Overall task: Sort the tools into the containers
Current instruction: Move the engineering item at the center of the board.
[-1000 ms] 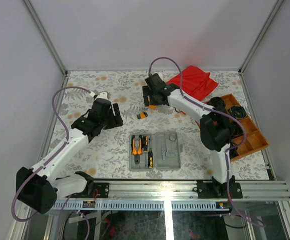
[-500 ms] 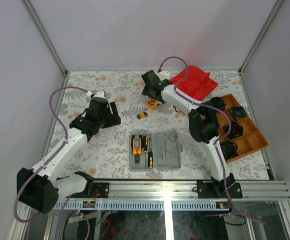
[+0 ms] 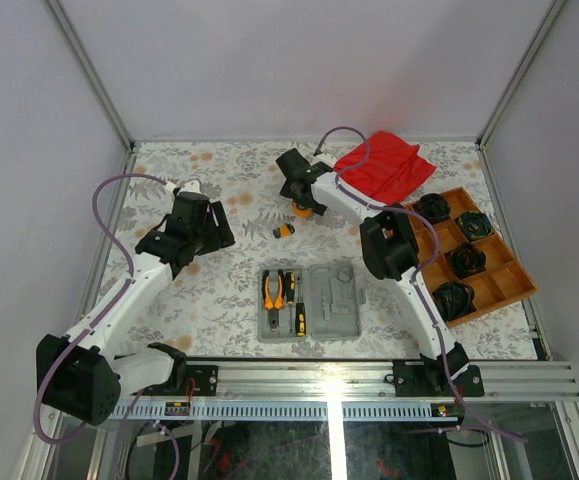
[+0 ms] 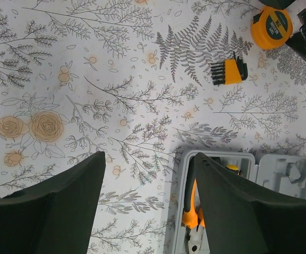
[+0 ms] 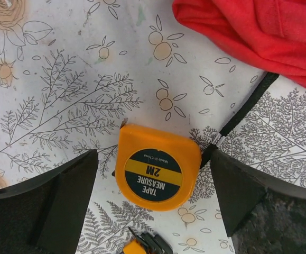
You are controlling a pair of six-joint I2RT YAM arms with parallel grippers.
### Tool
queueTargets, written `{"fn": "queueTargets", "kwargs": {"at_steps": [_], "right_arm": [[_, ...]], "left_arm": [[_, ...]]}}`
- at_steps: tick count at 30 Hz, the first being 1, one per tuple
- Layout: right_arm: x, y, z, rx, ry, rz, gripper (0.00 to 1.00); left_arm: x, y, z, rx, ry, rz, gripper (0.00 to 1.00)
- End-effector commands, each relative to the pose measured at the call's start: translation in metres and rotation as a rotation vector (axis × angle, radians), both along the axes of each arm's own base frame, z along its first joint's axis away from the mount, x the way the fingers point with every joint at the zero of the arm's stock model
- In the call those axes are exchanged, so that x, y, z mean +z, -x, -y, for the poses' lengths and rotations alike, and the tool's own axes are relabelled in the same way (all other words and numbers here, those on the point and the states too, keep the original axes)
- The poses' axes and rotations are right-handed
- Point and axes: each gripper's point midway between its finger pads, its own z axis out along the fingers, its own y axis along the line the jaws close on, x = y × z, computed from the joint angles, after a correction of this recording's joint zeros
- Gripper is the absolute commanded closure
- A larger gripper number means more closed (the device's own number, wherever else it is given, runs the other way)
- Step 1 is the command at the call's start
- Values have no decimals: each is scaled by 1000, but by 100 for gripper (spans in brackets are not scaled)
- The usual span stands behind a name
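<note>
The round orange tape measure [image 5: 157, 168] lies on the flowered table between the fingers of my open right gripper [image 5: 154, 177], which touch nothing. It also shows from above [image 3: 303, 209], just below the right gripper [image 3: 300, 197]. A tiny orange-black piece [image 3: 284, 231] lies near it, also in the left wrist view [image 4: 228, 70]. The grey case [image 3: 341, 300] lies open at the front. Its left tray holds orange-handled pliers [image 3: 273, 291] and short screwdrivers [image 3: 299, 320]. My left gripper [image 3: 219, 226] is open and empty above the table, left of the case [image 4: 279, 168].
A red cloth [image 3: 384, 165] lies at the back right, close to the tape measure [image 5: 258, 32]. An orange-brown divided tray [image 3: 504, 272] with black round parts stands at the right edge. A black strap [image 5: 242, 114] runs from the tape measure toward the cloth.
My right gripper went down over the tape measure, which now lies between its open fingers, and the right arm's elbow swung left. My left arm shifted slightly left and back.
</note>
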Motion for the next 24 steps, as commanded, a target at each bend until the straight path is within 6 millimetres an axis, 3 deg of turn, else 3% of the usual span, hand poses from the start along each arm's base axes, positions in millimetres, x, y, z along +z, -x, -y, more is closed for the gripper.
{"fn": "queueTargets", "kwargs": {"at_steps": [1, 7, 13, 16, 19, 24], "right_arm": [[15, -12, -4, -37, -25, 40, 6], [-6, -5, -5, -11, -14, -9, 10], [-13, 2, 4, 87, 69, -22, 25], [-13, 7, 6, 223, 126, -20, 32], [-8, 14, 7, 377, 169, -16, 34], [-1, 45, 0, 653, 148, -41, 37]], "left_arm": [[6, -9, 1, -2, 21, 29, 33], [5, -9, 1, -5, 28, 23, 33], [3, -9, 3, -14, 40, 15, 33], [4, -9, 4, -16, 45, 16, 34], [3, -8, 5, -19, 47, 13, 34], [4, -8, 6, -26, 54, 15, 34]]}}
